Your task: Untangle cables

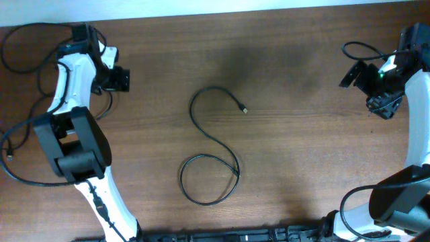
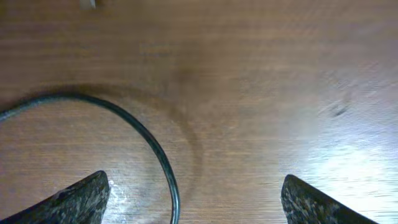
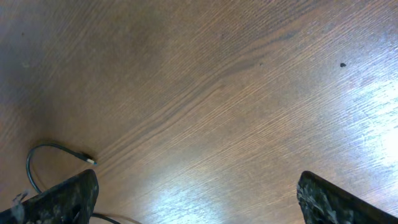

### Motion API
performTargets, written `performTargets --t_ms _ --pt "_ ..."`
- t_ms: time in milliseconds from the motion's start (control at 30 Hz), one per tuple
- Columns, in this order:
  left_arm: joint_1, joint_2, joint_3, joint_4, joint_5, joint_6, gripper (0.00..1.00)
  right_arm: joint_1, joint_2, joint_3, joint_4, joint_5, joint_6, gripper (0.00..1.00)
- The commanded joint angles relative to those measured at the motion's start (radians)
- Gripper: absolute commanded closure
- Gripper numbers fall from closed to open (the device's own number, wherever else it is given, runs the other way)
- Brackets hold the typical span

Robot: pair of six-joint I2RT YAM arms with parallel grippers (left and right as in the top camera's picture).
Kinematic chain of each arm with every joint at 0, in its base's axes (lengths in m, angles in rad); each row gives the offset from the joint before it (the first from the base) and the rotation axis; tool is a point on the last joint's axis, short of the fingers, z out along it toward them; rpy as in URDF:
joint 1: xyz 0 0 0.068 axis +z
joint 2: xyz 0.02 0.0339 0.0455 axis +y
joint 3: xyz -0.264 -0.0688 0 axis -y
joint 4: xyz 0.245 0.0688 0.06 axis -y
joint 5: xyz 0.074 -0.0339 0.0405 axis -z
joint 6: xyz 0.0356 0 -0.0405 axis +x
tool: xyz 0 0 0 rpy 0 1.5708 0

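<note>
A single black cable (image 1: 213, 151) curls at frame center on the wooden table (image 1: 302, 154), while the left gripper (image 1: 119, 78) and right gripper (image 1: 356, 74) hang spread apart at the upper corners.

cable (image 2: 146, 140) cropped, plug (image 3: 91, 161) tiny

The brown wooden table (image 1: 302, 154) shows beneath both pairs of fingers, with a pale glare patch just ahead of the right fingers.
</note>
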State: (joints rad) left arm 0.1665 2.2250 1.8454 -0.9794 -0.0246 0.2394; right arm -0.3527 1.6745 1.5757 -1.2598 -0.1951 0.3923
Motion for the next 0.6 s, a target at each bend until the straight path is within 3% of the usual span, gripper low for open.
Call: performTargets --t_ms 0,133,200,233,333,400,467,567 --pt "0.012 -0.024 -0.087 0.046 -0.085 0.028 0.08 -0.002 0.006 0.013 0.0 0.016 0.006 0.01" --pt "0.026 -0.023 -0.178 0.111 -0.085 0.056 0.07 -0.002 0.006 0.013 0.0 0.016 0.006 0.01" --pt "0.026 -0.023 -0.227 0.145 -0.093 0.082 0.11 -0.002 0.006 0.013 0.0 0.016 0.006 0.01" --pt "0.026 -0.023 -0.241 0.158 -0.108 0.085 0.16 -0.002 0.006 0.013 0.0 0.016 0.006 0.01" --pt "0.028 -0.023 -0.26 0.172 -0.244 0.084 0.55 -0.002 0.006 0.013 0.0 0.016 0.006 0.01" --pt "0.028 -0.024 -0.26 0.175 -0.319 0.084 0.7 -0.002 0.006 0.013 -0.001 0.016 0.006 0.01" --pt "0.028 -0.024 -0.26 0.175 -0.39 0.084 0.83 -0.002 0.006 0.013 0.0 0.016 0.006 0.01" --pt "0.028 -0.024 -0.26 0.195 -0.489 0.084 0.85 -0.002 0.006 0.013 0.0 0.016 0.006 0.01"
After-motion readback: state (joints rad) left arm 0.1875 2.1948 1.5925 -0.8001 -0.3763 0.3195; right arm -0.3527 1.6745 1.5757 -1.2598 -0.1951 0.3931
